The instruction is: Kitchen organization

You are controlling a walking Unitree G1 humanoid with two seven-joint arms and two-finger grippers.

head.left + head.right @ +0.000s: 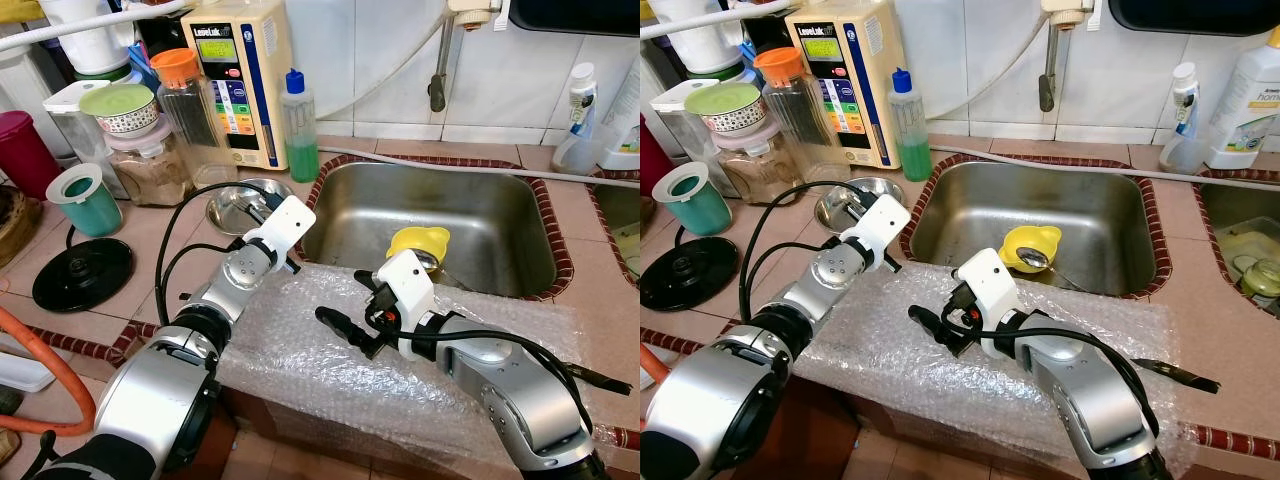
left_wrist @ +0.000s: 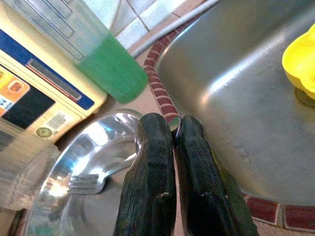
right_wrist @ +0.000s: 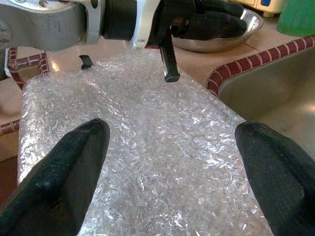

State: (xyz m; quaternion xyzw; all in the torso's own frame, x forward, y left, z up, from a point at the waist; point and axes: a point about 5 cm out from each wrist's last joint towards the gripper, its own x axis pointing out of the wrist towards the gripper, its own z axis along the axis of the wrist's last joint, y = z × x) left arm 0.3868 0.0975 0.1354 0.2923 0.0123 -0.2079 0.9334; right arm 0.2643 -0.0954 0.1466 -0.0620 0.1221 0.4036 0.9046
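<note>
While my left gripper (image 2: 174, 142) is clenched on the handle of a fork in the steel dish (image 1: 232, 205), my right gripper (image 3: 170, 162) waits spread wide above the bubble wrap (image 1: 330, 375); the yellow cup (image 1: 420, 241) sits in the sink (image 1: 500, 200).

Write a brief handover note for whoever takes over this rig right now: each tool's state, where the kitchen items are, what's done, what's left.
Left tool: shut on the handle of a fork in the steel bowl.
Right tool: open, empty, above the bubble wrap.
Yellow cup and spoon sit in the sink.
Done: nothing visibly sorted.
Left: probably pick up the bowl and clear the sink.
</note>
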